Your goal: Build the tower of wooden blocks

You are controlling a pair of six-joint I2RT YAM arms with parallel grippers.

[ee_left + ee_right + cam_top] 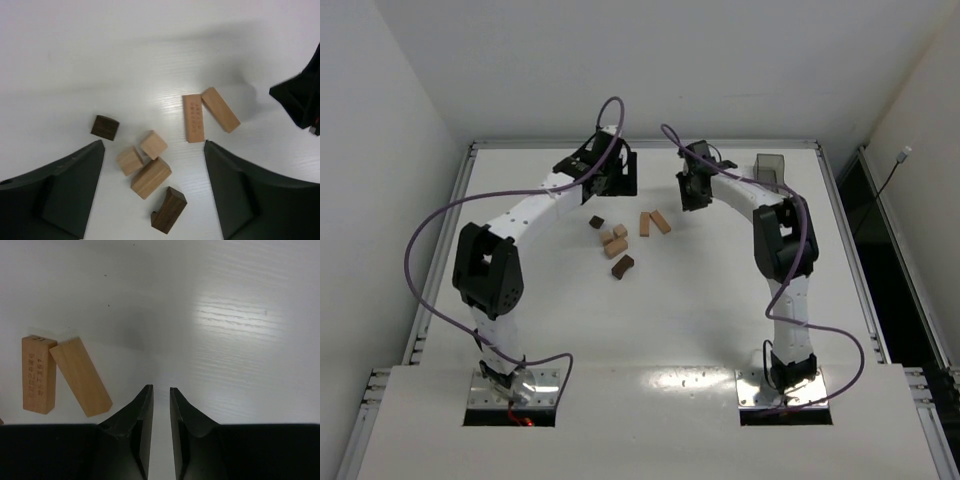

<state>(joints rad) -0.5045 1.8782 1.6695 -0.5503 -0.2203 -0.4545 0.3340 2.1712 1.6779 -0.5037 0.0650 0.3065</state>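
The wood blocks lie loose and flat on the white table (720, 290); no stack stands. In the left wrist view I see a dark brown cube (105, 127), two tan cubes (153, 144) (129, 160), a tan short bar (150, 177), a dark notched piece (168, 209) and two tan bars (193, 118) (220, 109). My left gripper (154, 144) is open wide and empty, hovering above the cluster (617, 245). My right gripper (161, 388) is shut to a narrow gap and holds nothing, just right of the two tan bars (38, 374) (80, 376).
A translucent grey tray (769, 172) stands at the back right, behind the right arm. The left gripper (618, 180) and right gripper (692, 193) both hang at the far side of the blocks. The table's raised rim (640, 145) runs along the back.
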